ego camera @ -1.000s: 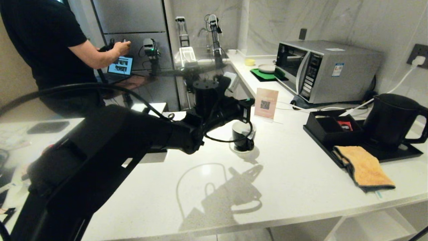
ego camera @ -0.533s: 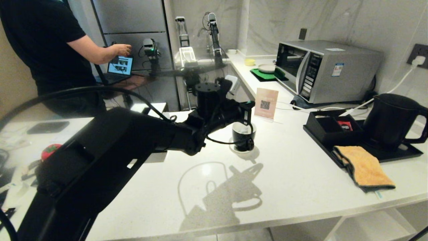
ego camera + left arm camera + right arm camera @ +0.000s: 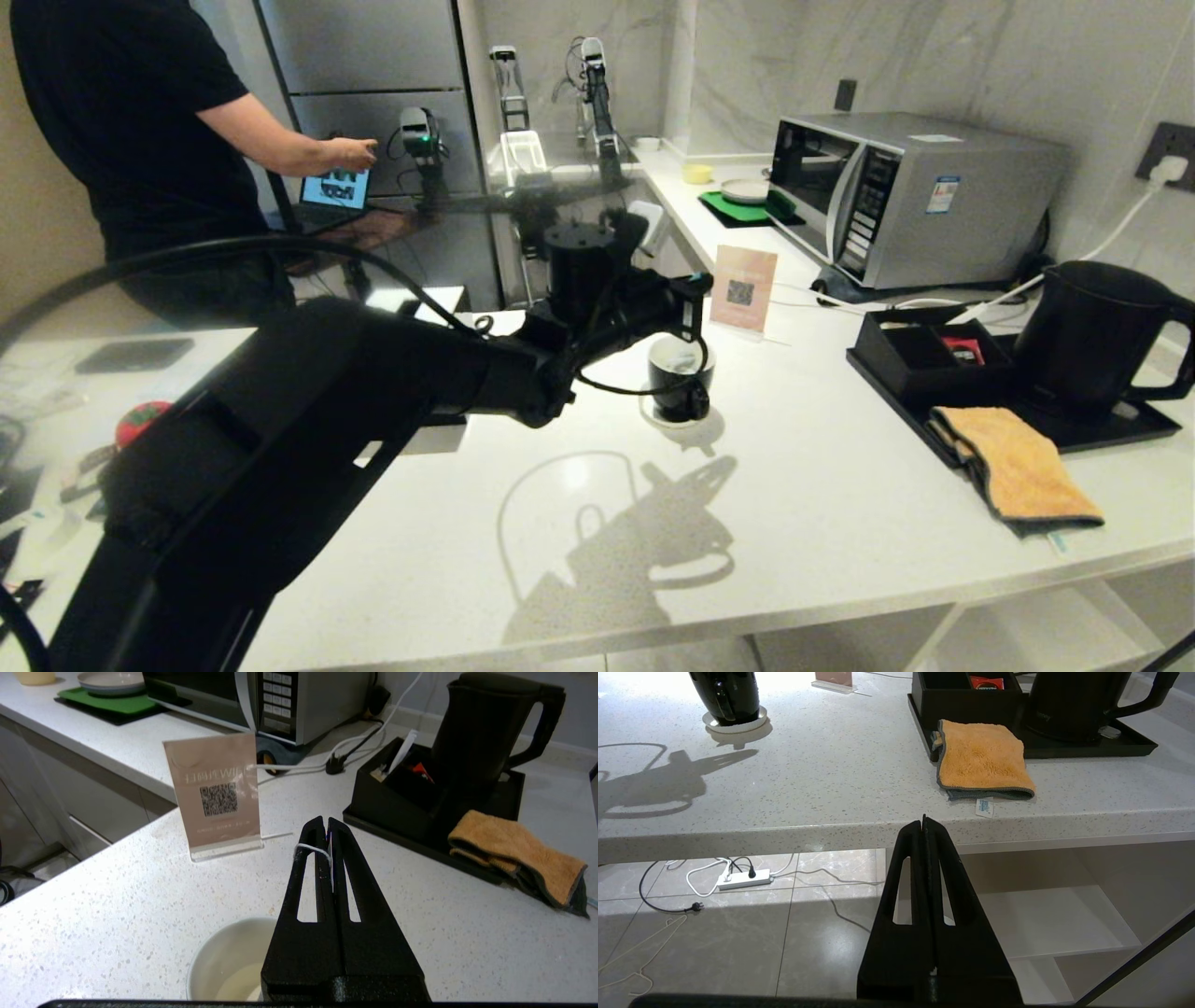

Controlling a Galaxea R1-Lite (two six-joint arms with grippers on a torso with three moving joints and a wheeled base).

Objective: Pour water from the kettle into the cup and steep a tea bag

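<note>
Your left gripper (image 3: 325, 826) hangs just above the cup (image 3: 680, 378), jaws pinched closed on a thin white string (image 3: 312, 850) looped over one finger. That reads as the tea bag's string, so the bag probably dangles into the cup, though the bag itself isn't visible. Holding by the string keeps the fingers out of the liquid. The cup sits on its saucer (image 3: 653, 416) mid-counter, with pale liquid showing inside in the left wrist view, so I judge the pour done and steeping in hand. The kettle (image 3: 1092, 336) stands upright on the black tray (image 3: 1120, 427) at your far right, well apart from the cup. Your right gripper (image 3: 923, 826) is parked above counter height, jaws closed on nothing. A person (image 3: 140, 140) works a laptop behind the left arm.
</note>
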